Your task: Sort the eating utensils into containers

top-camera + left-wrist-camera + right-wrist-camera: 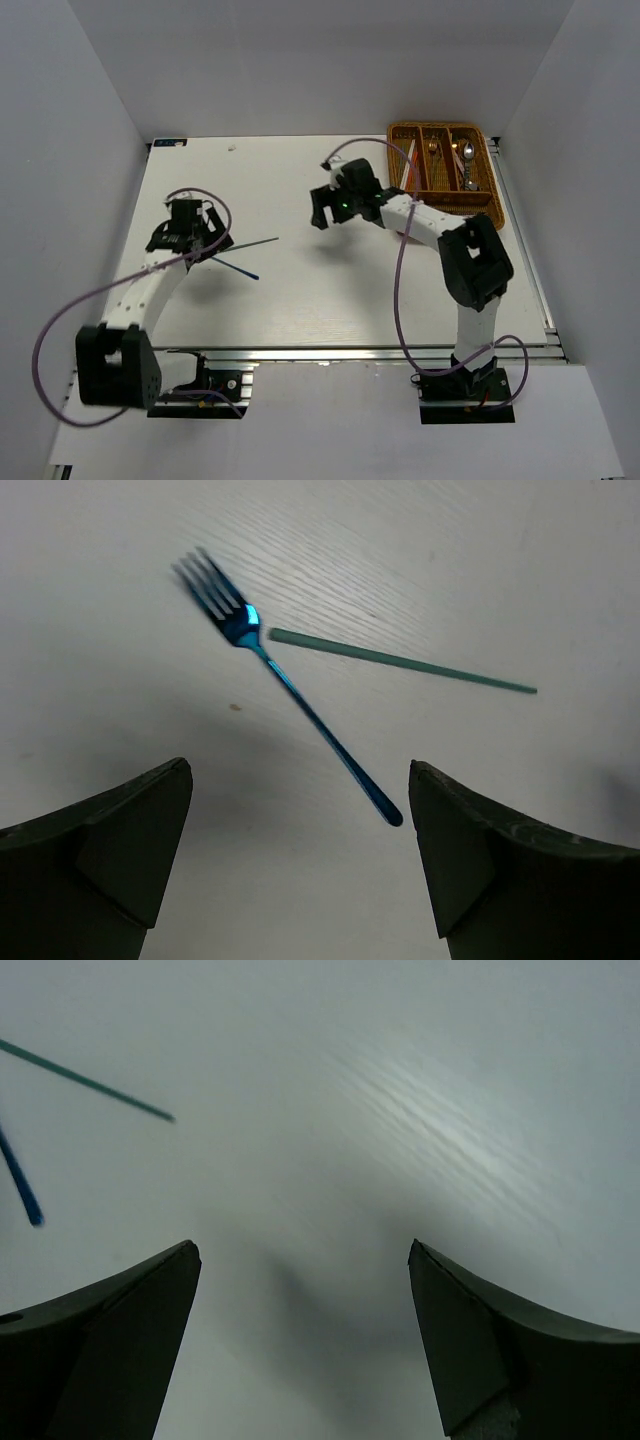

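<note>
Most utensils (466, 165) sit in the tray (440, 126) at your surface's far right corner. The blue fork (300, 705) and the green chopstick (400, 661) remain. Left fingers (120, 840) and right fingers (110, 1330) are spread, holding nothing.

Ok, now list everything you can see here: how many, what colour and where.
fork: one, shiny blue, flat on the table, close to the left gripper
chopstick: one, blue-green, on the table, its thick end near the fork's neck
wicker tray: one, brown, far right corner of the table
utensils in the tray: several, silver, copper, red and white; exact count unclear
table: one, white
cables: two, purple, one along each arm
left gripper: open, near the fork's handle
right gripper: open, over bare table near the middle
</note>
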`<control>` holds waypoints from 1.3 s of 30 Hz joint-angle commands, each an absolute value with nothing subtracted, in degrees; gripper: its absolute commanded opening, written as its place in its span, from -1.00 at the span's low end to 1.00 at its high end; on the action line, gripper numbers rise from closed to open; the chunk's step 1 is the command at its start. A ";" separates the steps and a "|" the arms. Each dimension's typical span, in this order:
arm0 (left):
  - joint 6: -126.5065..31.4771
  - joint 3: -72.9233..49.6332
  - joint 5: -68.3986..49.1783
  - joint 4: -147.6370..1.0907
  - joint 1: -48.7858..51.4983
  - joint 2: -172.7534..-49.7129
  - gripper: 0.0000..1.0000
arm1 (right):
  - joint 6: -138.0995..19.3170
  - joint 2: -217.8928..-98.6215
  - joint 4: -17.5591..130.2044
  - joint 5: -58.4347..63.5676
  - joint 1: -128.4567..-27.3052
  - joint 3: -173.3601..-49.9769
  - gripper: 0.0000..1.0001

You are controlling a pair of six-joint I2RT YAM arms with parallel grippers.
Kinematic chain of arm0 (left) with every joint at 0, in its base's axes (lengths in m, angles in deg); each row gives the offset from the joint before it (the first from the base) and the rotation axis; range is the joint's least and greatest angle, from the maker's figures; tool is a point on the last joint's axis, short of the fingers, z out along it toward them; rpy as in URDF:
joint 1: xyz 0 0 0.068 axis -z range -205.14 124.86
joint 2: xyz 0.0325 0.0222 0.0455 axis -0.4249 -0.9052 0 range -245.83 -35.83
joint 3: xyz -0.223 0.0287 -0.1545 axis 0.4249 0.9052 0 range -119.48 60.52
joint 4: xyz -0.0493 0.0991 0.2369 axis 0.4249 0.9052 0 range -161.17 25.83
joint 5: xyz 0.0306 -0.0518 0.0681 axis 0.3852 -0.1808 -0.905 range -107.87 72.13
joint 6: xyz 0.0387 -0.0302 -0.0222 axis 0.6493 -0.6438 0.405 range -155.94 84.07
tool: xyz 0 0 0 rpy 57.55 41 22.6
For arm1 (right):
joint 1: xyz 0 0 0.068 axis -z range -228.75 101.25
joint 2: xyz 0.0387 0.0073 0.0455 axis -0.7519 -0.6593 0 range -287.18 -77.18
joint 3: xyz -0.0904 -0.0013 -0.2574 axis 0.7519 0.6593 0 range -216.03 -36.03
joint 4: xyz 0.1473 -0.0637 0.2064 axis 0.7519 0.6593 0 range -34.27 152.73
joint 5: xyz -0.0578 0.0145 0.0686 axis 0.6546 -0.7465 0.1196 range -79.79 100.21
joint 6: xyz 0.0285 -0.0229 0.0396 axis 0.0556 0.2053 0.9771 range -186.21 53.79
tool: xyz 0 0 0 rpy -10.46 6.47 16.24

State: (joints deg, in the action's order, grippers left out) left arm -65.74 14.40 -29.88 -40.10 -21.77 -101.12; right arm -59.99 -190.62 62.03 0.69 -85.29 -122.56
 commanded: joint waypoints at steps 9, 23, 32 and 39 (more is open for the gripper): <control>-37.92 -7.40 -22.37 -37.35 -13.81 -129.13 0.89 | -54.43 -153.51 56.78 1.60 -78.46 -90.28 0.79; -16.15 -11.20 -21.03 -36.79 -6.07 -142.53 0.86 | -52.94 -138.08 56.52 -5.43 -78.20 -77.61 0.79; -16.60 -11.01 -20.07 -35.75 -5.98 -146.48 0.72 | -51.79 -136.60 54.67 -7.11 -78.20 -76.99 0.79; -16.34 -19.54 -10.32 -28.11 -6.51 -156.66 0.16 | -51.53 -135.19 54.94 -6.06 -78.11 -76.64 0.79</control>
